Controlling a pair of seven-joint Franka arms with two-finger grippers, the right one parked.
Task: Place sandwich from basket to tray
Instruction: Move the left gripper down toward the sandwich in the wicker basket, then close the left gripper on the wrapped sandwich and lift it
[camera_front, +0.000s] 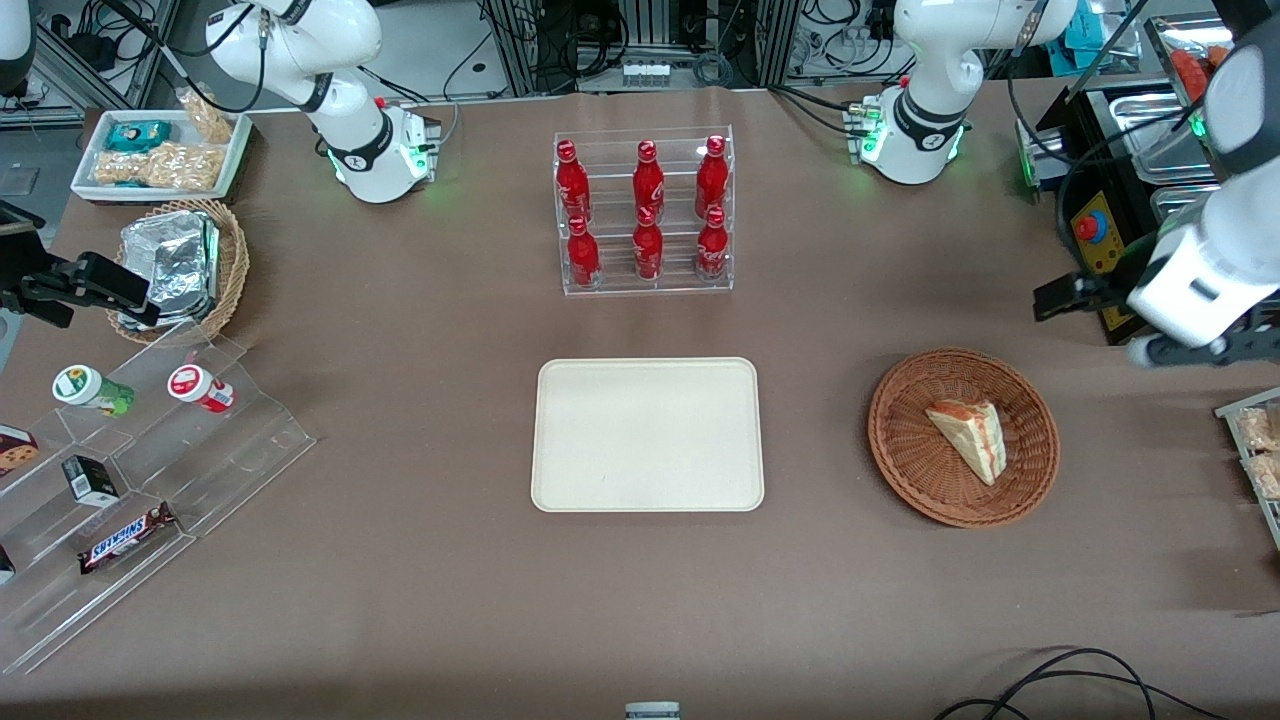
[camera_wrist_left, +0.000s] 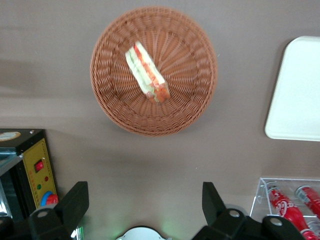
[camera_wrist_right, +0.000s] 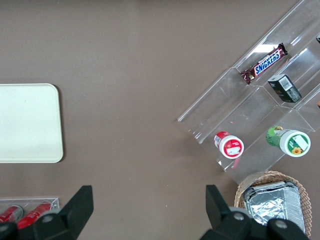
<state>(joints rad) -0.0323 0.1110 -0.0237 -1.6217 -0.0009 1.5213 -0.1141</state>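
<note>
Woven wicker basket (camera_front: 963, 436); matt smooth tray (camera_front: 647, 435).

Even overhead light fills my table (camera_front: 400, 560) with only soft shadows, green base lamps glow beside me, my gripper (camera_wrist_left: 145, 207), fingers spread above the cloth near the basket (camera_wrist_left: 110, 95), looks dark and slightly blurred, and the foil packs (camera_front: 170, 262) glare.

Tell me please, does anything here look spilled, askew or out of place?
Nothing stands out. The sandwich lies whole in the basket, the tray sits bare and square, and the open gripper hangs above the table beside the basket.
</note>
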